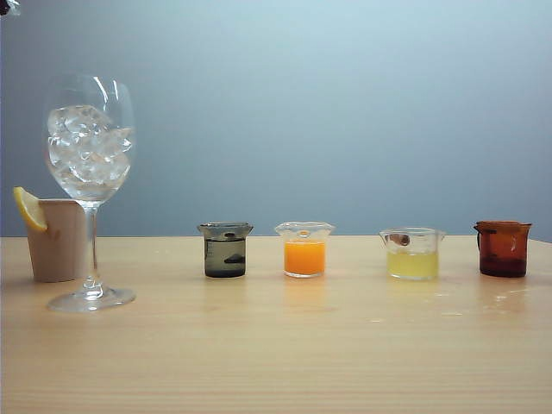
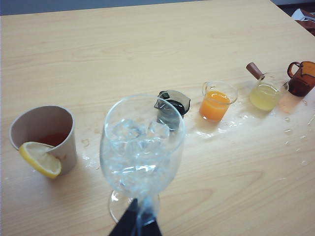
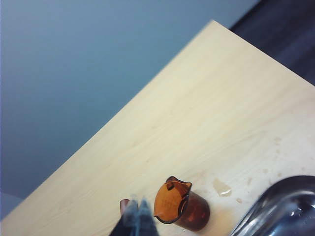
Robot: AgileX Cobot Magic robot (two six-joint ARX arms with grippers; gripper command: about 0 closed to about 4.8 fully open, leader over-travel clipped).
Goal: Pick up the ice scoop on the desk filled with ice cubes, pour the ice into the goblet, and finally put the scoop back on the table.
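1. Right gripper [image 3: 138, 216]: jaws pinched together, holding nothing, raised above the light wooden table [image 3: 206, 123], near a small amber glass beaker [image 3: 179, 204].
2. Near the right gripper: shiny silver metal ice scoop [image 3: 283, 209], up off the table.
3. Left gripper [image 2: 135, 223]: shut, holding nothing, just behind the tall clear goblet [image 2: 141, 152] filled with clear ice cubes [image 2: 138, 135].

The tall clear glass goblet [image 1: 90, 155] looks glossy, its glassy ice cubes [image 1: 88, 143] glinting whitish. The shiny silver metal ice scoop [image 3: 283, 209] is smooth and mirror-like. The pale wooden table [image 1: 345, 345] appears matt, faintly grained.
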